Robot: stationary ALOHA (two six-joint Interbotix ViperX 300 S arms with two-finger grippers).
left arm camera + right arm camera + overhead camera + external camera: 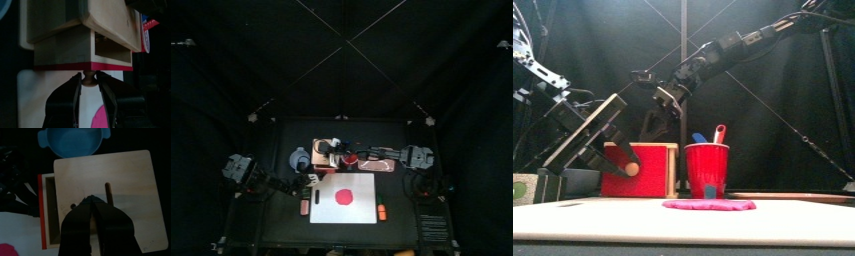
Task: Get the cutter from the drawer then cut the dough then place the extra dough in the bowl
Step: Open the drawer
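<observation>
The pale wooden box (113,188) stands behind the white board (325,210). Its red drawer front (83,66) is pulled out a little way. My left gripper (87,80) is shut on the drawer's small knob (87,75); the front view shows it at the red front (637,172). My right gripper (92,199) is shut, its tips resting on the box's top near the slot. A flat red dough disc (342,195) lies on the board. The blue-grey bowl (72,140) sits beside the box. The drawer's inside is dark, and no cutter shows.
A red cup (707,170) with a blue and a red toy knife stands right of the box. One small orange toy (381,211) lies just right of the board and another (303,207) just left of the board.
</observation>
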